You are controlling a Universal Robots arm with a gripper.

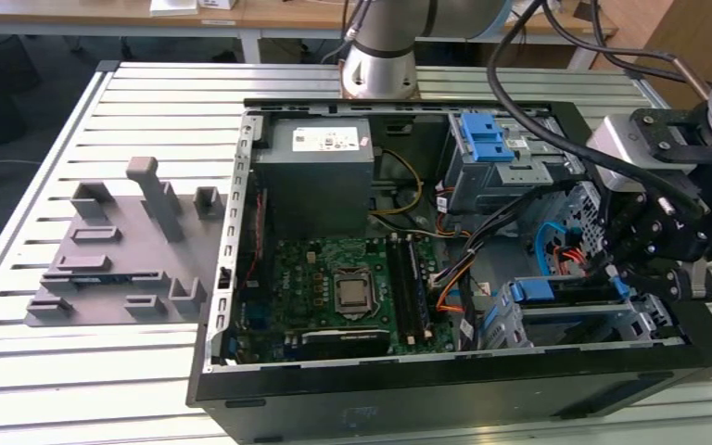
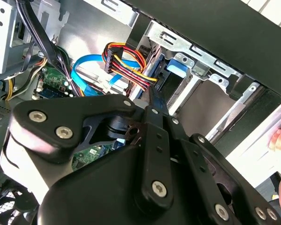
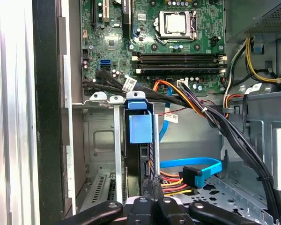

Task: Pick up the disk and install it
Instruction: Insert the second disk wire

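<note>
disk [image 3: 139,127]: 1, in bay | claw [image 1: 653,248]: 1 | motherboard [image 1: 337,283]: 1

The arm [image 1: 387,42] rises from its grey base at the far edge of the tabletop and loops over to the exterior view's right, where its black wrist [image 1: 659,139] trails thick cables. The gripper [image 1: 638,269] hangs from the wrist and points down. In both wrist views its black linkages [image 2: 131,154] fill the foreground, and the fingers [image 3: 152,190] look drawn close together, nearly touching at the tips.
</note>
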